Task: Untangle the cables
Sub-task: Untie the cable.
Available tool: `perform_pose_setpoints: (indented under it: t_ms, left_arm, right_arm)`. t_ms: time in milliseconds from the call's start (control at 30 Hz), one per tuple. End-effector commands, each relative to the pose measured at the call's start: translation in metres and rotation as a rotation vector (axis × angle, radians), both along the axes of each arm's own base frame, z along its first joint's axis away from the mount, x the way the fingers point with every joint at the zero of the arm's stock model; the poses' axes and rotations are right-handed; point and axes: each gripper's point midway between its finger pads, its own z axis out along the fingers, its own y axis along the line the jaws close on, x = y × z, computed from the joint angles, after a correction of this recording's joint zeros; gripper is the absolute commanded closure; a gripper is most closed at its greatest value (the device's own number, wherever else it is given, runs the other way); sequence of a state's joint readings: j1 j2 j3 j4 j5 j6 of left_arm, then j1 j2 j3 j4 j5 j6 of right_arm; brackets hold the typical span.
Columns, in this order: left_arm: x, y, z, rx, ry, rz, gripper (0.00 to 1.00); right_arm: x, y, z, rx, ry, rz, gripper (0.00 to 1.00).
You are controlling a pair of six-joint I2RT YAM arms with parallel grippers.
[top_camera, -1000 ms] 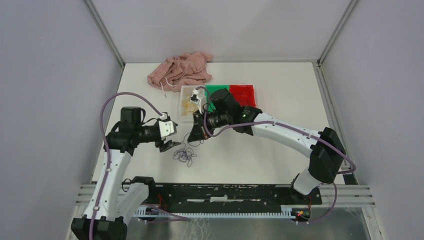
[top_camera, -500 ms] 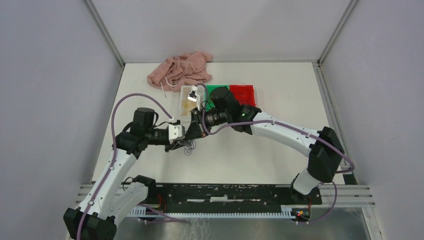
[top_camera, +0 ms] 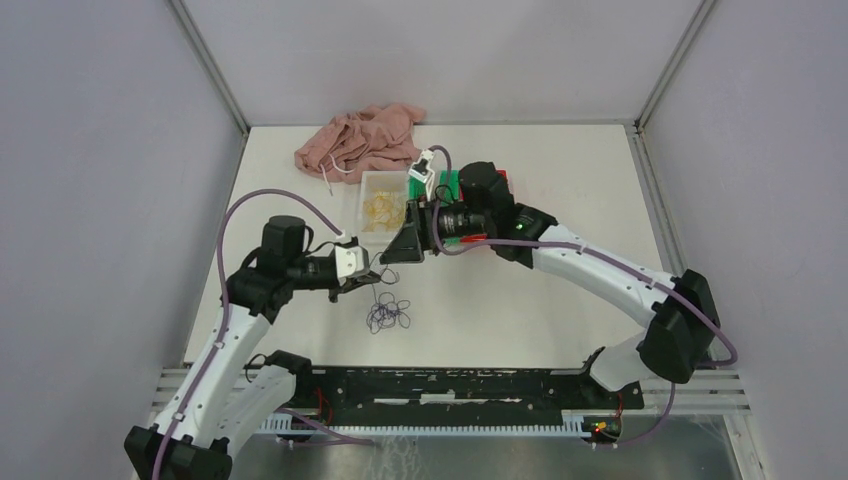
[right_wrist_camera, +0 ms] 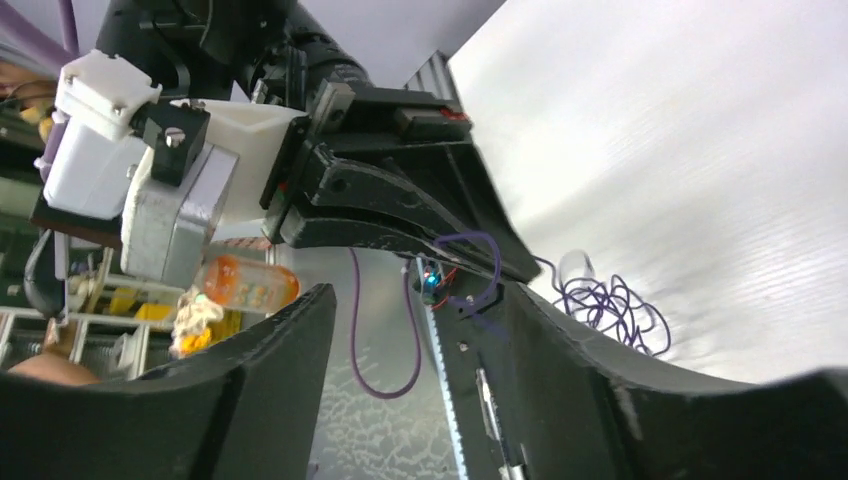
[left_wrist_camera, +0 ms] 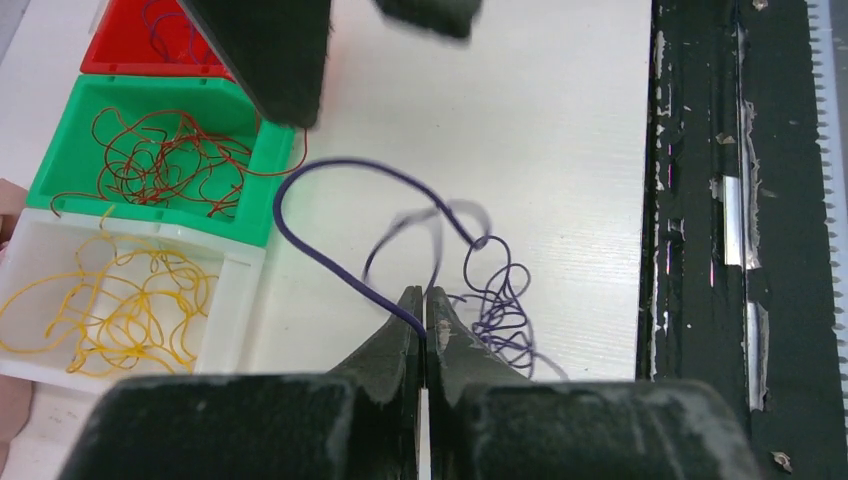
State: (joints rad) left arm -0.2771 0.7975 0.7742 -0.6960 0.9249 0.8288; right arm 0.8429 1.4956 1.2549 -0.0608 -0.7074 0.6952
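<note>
Nearest to my bases, the purple cables [top_camera: 386, 316] lie as a small curly tangle on the white surface [top_camera: 520, 310]. Just above the tangle hangs my left claw [top_camera: 367, 282]. Its two fingers are pressed together, and they pinch one purple strand [left_wrist_camera: 300, 235], which makes a wide arc and goes down again into the tangle. My right claw [top_camera: 392, 255] is just beyond the left one, very near to it. Its fingers stand apart and I see nothing between them.

Farther away stand three trays side by side. The white tray [left_wrist_camera: 235, 310] holds yellow cables [left_wrist_camera: 120, 310], the green tray [left_wrist_camera: 150, 225] holds red-brown cables [left_wrist_camera: 170, 160], and the red tray [left_wrist_camera: 150, 68] holds some purple ones. At the far edge lies a crumpled pink garment [top_camera: 365, 140].
</note>
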Motion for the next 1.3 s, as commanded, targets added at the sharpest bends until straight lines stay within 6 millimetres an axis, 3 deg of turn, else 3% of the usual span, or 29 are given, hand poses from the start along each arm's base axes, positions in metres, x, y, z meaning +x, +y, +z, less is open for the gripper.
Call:
perform_pose_setpoints:
  t_ms: [0, 133, 300, 400, 533, 733, 933, 1100, 1267]
  left_arm:
    - [0.007, -0.005, 0.037, -0.059, -0.040, 0.020, 0.97]
    - [0.012, -0.010, 0.063, -0.112, -0.022, 0.043, 0.97]
    - [0.013, -0.017, 0.100, -0.185, -0.032, 0.038, 0.97]
    - [0.012, -0.021, 0.116, -0.219, -0.026, 0.034, 0.97]
    - [0.013, -0.023, 0.129, -0.240, -0.033, 0.029, 0.97]
    - [0.009, -0.026, 0.141, -0.261, -0.029, 0.021, 0.97]
    - [0.001, -0.030, 0.159, -0.309, -0.012, 0.001, 0.97]
    - [-0.008, -0.031, 0.172, -0.330, -0.010, -0.020, 0.97]
    - [-0.012, -0.031, 0.172, -0.334, -0.009, -0.029, 0.97]
  right_arm:
    - [0.023, -0.028, 0.033, 0.100, -0.077, -0.123, 0.26]
    - [0.044, -0.056, 0.009, 0.012, -0.157, -0.273, 0.21]
    - [0.053, -0.068, -0.035, -0.030, -0.175, -0.363, 0.19]
    - [0.053, -0.058, -0.047, -0.024, -0.136, -0.342, 0.19]
    - [0.041, -0.029, -0.057, -0.021, -0.124, -0.270, 0.20]
    - [0.030, 0.007, -0.072, -0.039, -0.092, -0.242, 0.24]
    - [0.055, 0.015, -0.093, -0.085, -0.053, -0.372, 0.31]
    - [0.064, 0.012, -0.090, -0.084, -0.072, -0.423, 0.28]
    - [0.060, 0.014, -0.075, -0.005, -0.056, -0.422, 0.25]
